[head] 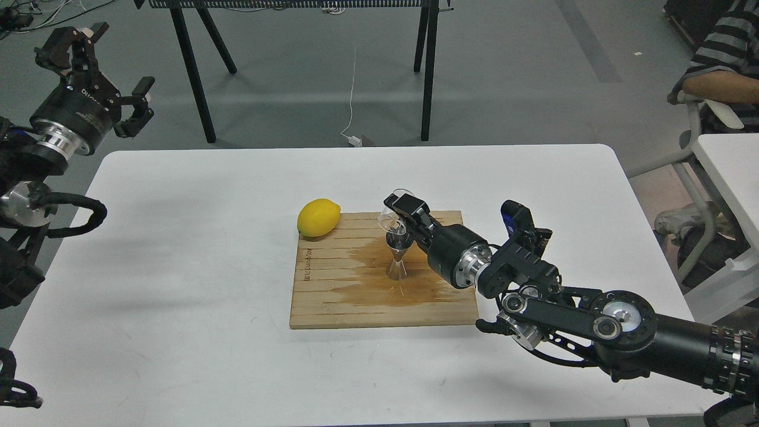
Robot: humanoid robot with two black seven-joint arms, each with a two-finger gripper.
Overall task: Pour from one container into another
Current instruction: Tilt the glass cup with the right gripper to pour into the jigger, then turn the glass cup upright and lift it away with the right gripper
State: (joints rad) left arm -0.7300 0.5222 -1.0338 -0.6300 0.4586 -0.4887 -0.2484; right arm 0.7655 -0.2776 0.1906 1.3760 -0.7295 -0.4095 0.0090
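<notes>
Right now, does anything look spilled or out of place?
Yes. The wooden board has a dark wet patch spreading around the steel jigger, as if liquid spilled there. Nothing looks damaged.

The scene is seen from the robot's head, angled forward and down. The white table [178, 284] is framed closely, with floor behind it.

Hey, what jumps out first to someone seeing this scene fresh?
The right gripper tips a glass cup over a steel jigger mid-board. A dark wet stain spreads across the wooden board around it, and a yellow lemon sits at the board's far left corner.
</notes>
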